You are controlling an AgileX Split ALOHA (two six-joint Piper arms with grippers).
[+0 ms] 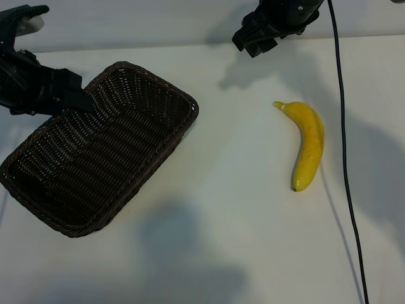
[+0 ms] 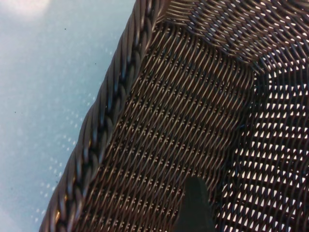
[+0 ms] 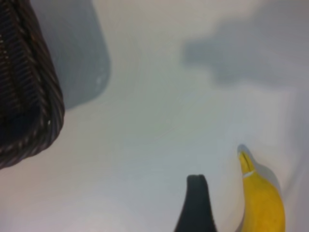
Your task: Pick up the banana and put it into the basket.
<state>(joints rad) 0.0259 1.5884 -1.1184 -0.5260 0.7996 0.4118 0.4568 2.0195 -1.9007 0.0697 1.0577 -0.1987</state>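
My left gripper (image 1: 79, 101) hangs over the basket's (image 1: 136, 79) far rim, jaws spread wide, holding nothing. The basket is empty. The banana (image 1: 308, 145) lies on the worktop (image 1: 234, 209) well right of the basket, ungrasped; my right gripper (image 1: 256, 41) hovers beyond its stem, jaws wide and empty, so pickup and placement both remain.

**Camera Placement**

The exterior view looked steeply down on the white table (image 1: 221, 240). The left wrist view sat close over the dark brown woven wicker basket (image 2: 193, 121), inside its braided rim. The right wrist view faced down at the table, sharing the basket's corner (image 3: 29, 96) and the curved yellow banana (image 3: 263, 198) with the exterior view.
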